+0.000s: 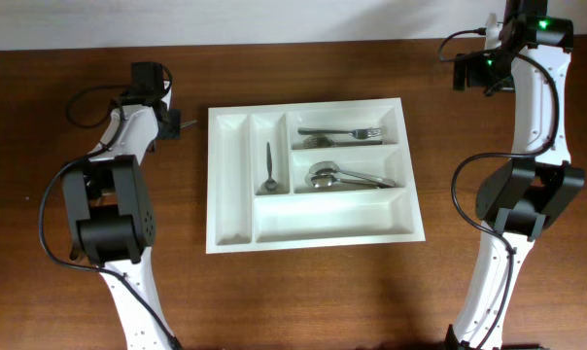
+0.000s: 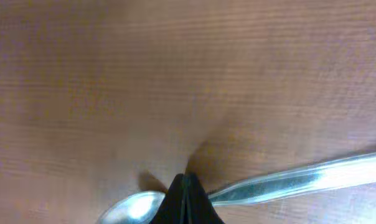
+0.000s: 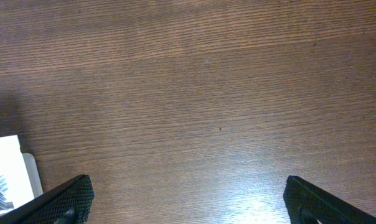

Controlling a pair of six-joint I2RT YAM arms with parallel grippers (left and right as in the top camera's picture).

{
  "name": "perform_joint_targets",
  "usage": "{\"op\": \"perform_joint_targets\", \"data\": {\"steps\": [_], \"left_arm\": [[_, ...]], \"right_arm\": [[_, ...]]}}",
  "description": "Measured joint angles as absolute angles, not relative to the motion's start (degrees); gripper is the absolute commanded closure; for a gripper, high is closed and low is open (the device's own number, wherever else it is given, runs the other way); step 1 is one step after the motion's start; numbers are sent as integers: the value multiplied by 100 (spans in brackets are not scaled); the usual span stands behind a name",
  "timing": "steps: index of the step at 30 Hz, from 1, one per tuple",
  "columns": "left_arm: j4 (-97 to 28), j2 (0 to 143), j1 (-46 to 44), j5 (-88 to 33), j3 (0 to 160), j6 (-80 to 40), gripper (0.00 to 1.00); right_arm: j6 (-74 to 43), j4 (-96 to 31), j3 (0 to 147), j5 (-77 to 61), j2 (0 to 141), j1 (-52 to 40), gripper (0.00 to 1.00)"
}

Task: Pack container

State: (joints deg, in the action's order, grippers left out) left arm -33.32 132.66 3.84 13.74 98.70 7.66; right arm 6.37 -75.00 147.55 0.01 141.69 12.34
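Note:
The white container (image 1: 313, 240) lies at the table's centre. It holds forks (image 1: 340, 133) in the far wide compartment, spoons (image 1: 342, 177) in the middle wide one and a small spoon (image 1: 269, 167) in the second narrow one. My left gripper (image 1: 184, 126) is just left of the tray's far left corner. In the left wrist view its fingers (image 2: 185, 180) are shut on the neck of a silver spoon (image 2: 300, 177) close over the wood. My right gripper (image 1: 466, 73) is at the far right, open and empty (image 3: 188, 199).
The tray's left narrow compartment and its near wide compartment hold nothing. A corner of the tray (image 3: 4, 155) shows at the left edge of the right wrist view. Brown wooden table (image 1: 313, 301) lies all around.

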Motion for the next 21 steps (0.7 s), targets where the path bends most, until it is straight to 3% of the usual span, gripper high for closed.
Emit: {"op": "perform_joint_targets", "data": {"steps": [13,16,19,21], "left_arm": [[-4438,13161,296,1719,9907,154,98],[-4375,13144,285,1769,9880,121,82],[-4320,13124,303,1885,9898,97,37],[-4305,13124,320,1881,10029,93,36]], "right_arm": [[637,-7498,14755,1,14169,1234,1],[637,-7498,14755,1,14169,1234,1],[644,-7500,14755,1,14169,1234,1],[639,-7498,14755,1,14169,1234,1]]}}
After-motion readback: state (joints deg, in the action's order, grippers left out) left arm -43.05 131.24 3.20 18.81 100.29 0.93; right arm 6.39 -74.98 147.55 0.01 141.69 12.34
